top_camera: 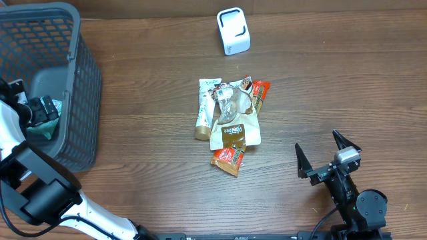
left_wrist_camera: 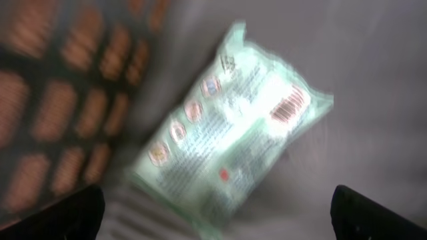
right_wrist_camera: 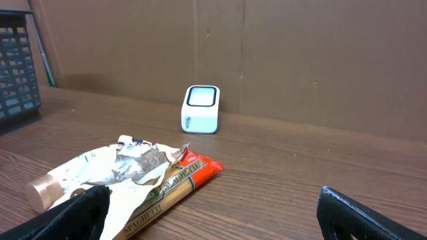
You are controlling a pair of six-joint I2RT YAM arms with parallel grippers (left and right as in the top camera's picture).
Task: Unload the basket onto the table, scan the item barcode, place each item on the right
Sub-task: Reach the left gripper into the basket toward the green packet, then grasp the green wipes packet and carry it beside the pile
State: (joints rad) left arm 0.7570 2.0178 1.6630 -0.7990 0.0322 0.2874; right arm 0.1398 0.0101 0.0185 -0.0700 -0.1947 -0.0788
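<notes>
A pale green packet [left_wrist_camera: 233,127] with a red barcode patch [left_wrist_camera: 288,107] lies blurred on the floor of the grey basket [top_camera: 80,87]. My left gripper [left_wrist_camera: 217,227] hangs open just above it, with nothing between the dark fingertips [left_wrist_camera: 60,213]. In the overhead view the left gripper [top_camera: 40,110] is inside the basket, and only a sliver of the packet [top_camera: 57,107] shows. The white scanner [top_camera: 233,31] stands at the back of the table. My right gripper [top_camera: 319,143] is open and empty at the front right.
A pile of goods lies mid-table: a cream tube [top_camera: 203,110], a red spaghetti packet [right_wrist_camera: 193,177], a white pouch [top_camera: 233,133] and crinkled foil [right_wrist_camera: 143,163]. The scanner [right_wrist_camera: 201,109] faces the right wrist camera, before a cardboard wall.
</notes>
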